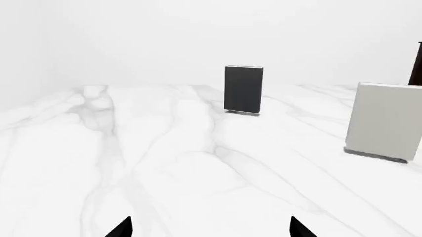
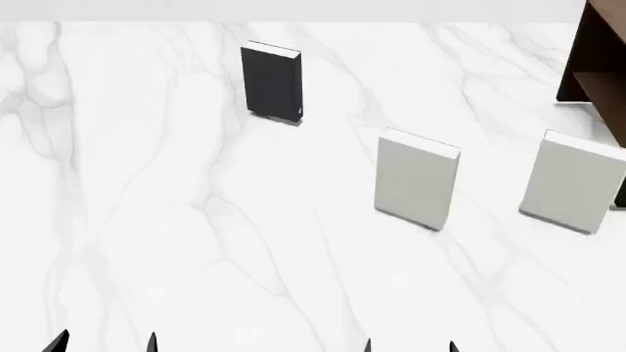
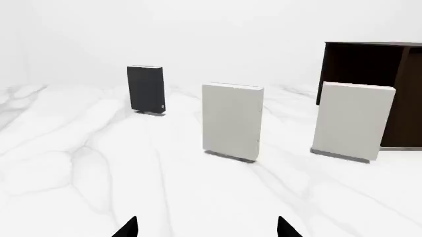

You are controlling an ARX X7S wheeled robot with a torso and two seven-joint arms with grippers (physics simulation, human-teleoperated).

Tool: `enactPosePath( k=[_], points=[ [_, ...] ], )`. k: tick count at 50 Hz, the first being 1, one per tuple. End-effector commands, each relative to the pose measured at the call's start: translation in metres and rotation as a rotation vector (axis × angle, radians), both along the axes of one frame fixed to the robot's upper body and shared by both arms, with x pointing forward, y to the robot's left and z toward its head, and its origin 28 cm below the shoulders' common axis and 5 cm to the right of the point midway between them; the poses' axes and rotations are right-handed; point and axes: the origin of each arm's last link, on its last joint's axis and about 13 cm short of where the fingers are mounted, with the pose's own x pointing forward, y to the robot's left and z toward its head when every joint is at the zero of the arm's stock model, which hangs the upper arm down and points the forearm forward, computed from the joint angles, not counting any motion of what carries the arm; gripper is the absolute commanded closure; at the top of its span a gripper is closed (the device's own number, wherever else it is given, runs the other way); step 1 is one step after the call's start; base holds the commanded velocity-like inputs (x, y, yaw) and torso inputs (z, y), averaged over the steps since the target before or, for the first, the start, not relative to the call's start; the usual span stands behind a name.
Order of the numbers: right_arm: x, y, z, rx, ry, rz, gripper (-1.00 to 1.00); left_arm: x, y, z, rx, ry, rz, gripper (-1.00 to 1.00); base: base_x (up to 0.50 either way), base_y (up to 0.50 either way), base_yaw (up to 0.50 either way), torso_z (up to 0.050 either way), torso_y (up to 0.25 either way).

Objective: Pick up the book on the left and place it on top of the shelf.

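Note:
The book (image 2: 271,83) is slim with a charcoal cover and stands upright on the white marble surface, far left of the other books; it also shows as the book (image 1: 243,89) and the book (image 3: 145,89). The dark brown shelf (image 2: 597,62) stands at the far right, seen too as the shelf (image 3: 372,74). My left gripper (image 2: 105,343) is open at the near left edge, well short of the book, with nothing between its tips (image 1: 211,228). My right gripper (image 2: 409,346) is open and empty too (image 3: 206,227).
Two larger light-grey books stand upright on the marble: one in the middle (image 2: 415,180) and one to the right (image 2: 570,182), close in front of the shelf. The marble surface (image 2: 196,242) stretches between the grippers and the books.

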Motion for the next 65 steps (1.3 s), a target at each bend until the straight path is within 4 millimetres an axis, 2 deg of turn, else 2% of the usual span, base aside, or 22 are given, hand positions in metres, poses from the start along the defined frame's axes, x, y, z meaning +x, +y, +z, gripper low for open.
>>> enactPosePath(
  k=[1,35,42,58,61,63,65],
  points=[
    [-0.001,0.0,0.004,0.003,-0.007,0.0,-1.0,0.0,0.0,0.0,0.004,-0.001,0.0,-1.0,0.0,0.0,0.0,0.0,0.0],
    [-0.004,0.001,0.005,-0.003,-0.012,0.003,-1.0,-0.003,-0.001,0.0,0.011,-0.004,0.004,-1.0,0.0,0.0,0.0,0.0,0.0],
    [-0.004,0.001,0.005,0.002,-0.012,0.004,-1.0,-0.003,-0.002,0.0,0.017,-0.007,-0.003,-1.0,0.0,-0.47,0.0,0.0,0.0],
    [-0.003,0.001,0.006,-0.013,-0.015,-0.014,-1.0,-0.001,-0.001,0.002,0.023,-0.004,0.01,-1.0,0.0,0.0,0.0,0.0,0.0],
    [0.002,0.001,0.016,-0.025,-0.008,-0.022,-1.0,0.006,-0.001,0.013,0.022,0.005,0.009,-1.0,0.0,0.0,0.0,0.0,0.0],
    [0.007,0.0,0.031,-0.019,0.001,-0.009,-1.0,0.011,0.0,0.024,0.035,0.012,0.022,-1.0,0.0,0.0,0.0,0.0,0.0],
    [0.016,-0.002,0.057,-0.029,-0.017,-0.009,-1.0,0.019,0.001,0.046,0.036,0.019,0.022,-1.0,0.0,0.0,0.0,0.0,0.0]
  ],
)
